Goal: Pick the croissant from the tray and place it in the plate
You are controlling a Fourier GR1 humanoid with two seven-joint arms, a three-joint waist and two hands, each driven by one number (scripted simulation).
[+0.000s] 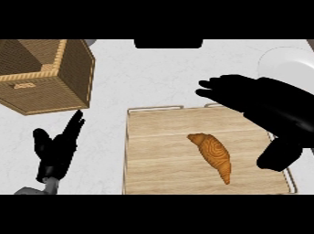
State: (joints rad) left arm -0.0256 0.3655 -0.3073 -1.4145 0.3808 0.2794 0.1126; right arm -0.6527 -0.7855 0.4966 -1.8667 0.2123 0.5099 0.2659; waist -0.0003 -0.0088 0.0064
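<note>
Nearest, at about seven o'clock from the middle of the view, the left hand (57, 146) rests over the white counter (146, 77) with its fingers straight and pointing up toward one o'clock, thumb set a little apart, holding nothing. Just to its right, filling the lower middle from about five to six o'clock, lies the wooden tray (159, 160), a pale plank board with thin metal handles at its far edge and its right side. The croissant (213, 155) lies on the tray, at about the tray's middle, golden brown, its length running from eleven o'clock down to five o'clock, and nothing touches it. Above the tray's right part, at about three o'clock, hangs the right hand (267, 109): its fingers reach out toward nine o'clock over the tray's far right corner, spread and only slightly bent, while the thumb hangs down near the tray's right rim at about four o'clock. The hand is open and stands apart from the croissant, which sits outside the gap between fingers and thumb as seen from above. Farther off, at two o'clock, the white plate (298, 68) sits on the counter, partly covered by the right hand. At ten o'clock stands a wicker basket (45, 73), tall and box-shaped.
</note>
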